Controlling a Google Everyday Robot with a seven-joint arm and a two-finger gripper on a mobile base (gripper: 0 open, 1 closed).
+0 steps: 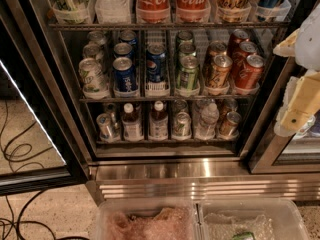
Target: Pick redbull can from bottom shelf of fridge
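The fridge (200, 176) stands open in front of me, its wire shelves full of drinks. On the bottom shelf (165, 141), the redbull can (105, 126) is the slim silver can at the left end, upright at the front of its lane. To its right stand two white-capped brown bottles (132, 124), a silver can (181, 124), a clear bottle and a bronze-orange can (230, 124). My gripper (295, 120) hangs at the right edge of the view, outside the fridge frame. It is far right of the redbull can and holds nothing.
The middle shelf holds Pepsi cans (125, 75), green cans and orange cans (247, 73), with Coca-Cola cans (154, 1) above. The open glass door (35, 149) angles out at left. Cables (15, 154) lie on the floor. Two clear plastic bins (200, 219) sit below the fridge base.
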